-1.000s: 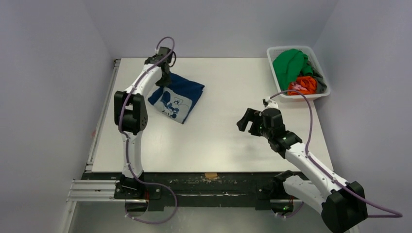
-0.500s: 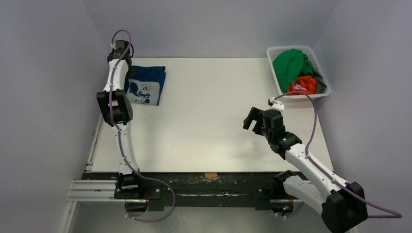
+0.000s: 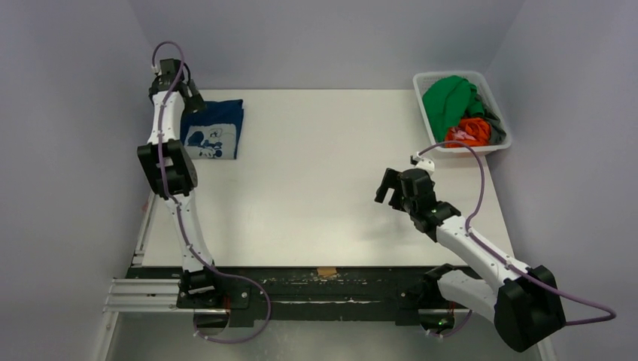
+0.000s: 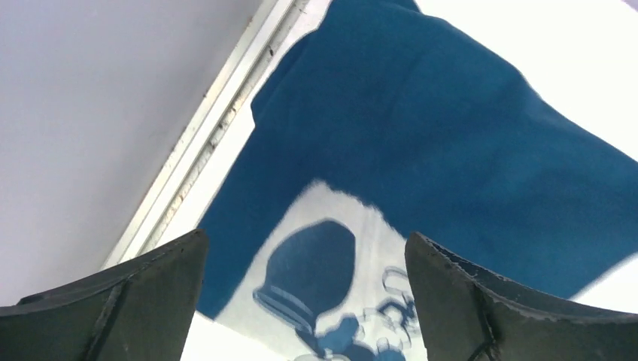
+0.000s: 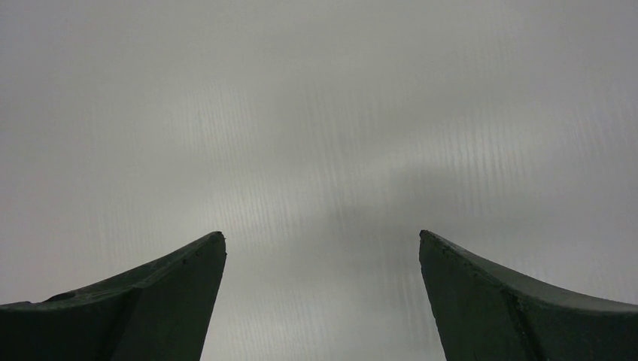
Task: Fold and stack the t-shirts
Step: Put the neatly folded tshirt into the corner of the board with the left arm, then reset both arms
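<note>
1. At ten o'clock on the table [image 3: 323, 173], the navy shirt [image 3: 214, 129] lies folded into a flat rectangle, print up, just beside the left edge.
2. Just past the shirt's ten-o'clock corner hangs the left gripper [image 3: 194, 101]. Its jaws are spread wide and grip nothing. The wrist view shows blue cloth and the white print below the gap between its fingers.
3. At four o'clock from the table's middle sits the right gripper [image 3: 390, 186], jaws spread and empty, with only bare tabletop under it.
4. At two o'clock stands the basket [image 3: 475, 150], holding the green shirt [image 3: 448, 101], orange shirt [image 3: 470, 131] and grey shirt [image 3: 494, 124], all bunched and unfolded.
5. Progress, as I judge it: one shirt looks folded and placed as the base of the stack. Three are left to pull out, fold and lay on top, so about a quarter is done. The right arm, nearer the basket, seems best placed to fetch the next one.
</note>
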Robot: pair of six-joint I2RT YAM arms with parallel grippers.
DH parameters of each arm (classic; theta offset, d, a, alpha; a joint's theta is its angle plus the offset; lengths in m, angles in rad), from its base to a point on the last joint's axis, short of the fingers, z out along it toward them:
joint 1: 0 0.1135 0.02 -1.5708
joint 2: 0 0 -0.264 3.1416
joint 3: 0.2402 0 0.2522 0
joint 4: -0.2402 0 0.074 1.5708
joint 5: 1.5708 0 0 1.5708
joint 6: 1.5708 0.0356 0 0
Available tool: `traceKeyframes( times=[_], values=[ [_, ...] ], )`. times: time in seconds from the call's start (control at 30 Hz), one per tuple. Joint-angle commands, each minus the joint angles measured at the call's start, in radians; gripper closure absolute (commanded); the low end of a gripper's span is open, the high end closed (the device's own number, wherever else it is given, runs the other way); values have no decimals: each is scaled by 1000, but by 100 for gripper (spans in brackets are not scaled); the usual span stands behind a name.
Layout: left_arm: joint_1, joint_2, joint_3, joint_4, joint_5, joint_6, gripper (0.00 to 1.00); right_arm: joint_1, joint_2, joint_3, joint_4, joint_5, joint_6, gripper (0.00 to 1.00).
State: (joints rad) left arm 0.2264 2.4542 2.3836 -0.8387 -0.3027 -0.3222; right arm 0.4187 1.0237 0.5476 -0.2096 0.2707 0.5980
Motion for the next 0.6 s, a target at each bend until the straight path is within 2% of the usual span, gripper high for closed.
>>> traceKeyframes(
  times=[0.0,0.07,0.1,0.17,0.27,0.33,0.47,0.57],
  values=[
    [-6,-308,-97,16,117,-80,0,-2,-9,37,23,7,13,1],
    [-20,-462,-257,63,199,-128,0,-2,-13,38,18,14,22,1],
    [-32,-587,-357,99,234,-148,0,-2,-15,39,10,13,28,1],
    [-83,-790,-680,210,269,-190,0,-2,-29,38,-5,4,42,1],
    [-208,-1092,-1084,382,296,-205,0,-2,-65,21,-19,-21,54,1],
    [-335,-1261,-1302,439,313,-223,0,-2,-93,6,-36,-31,66,1],
    [-567,-1530,-1621,452,205,-291,0,-2,-144,-30,-60,-31,81,1],
    [-613,-1684,-1747,375,220,-285,0,-3,-171,-49,-86,-31,83,1]
  ],
)
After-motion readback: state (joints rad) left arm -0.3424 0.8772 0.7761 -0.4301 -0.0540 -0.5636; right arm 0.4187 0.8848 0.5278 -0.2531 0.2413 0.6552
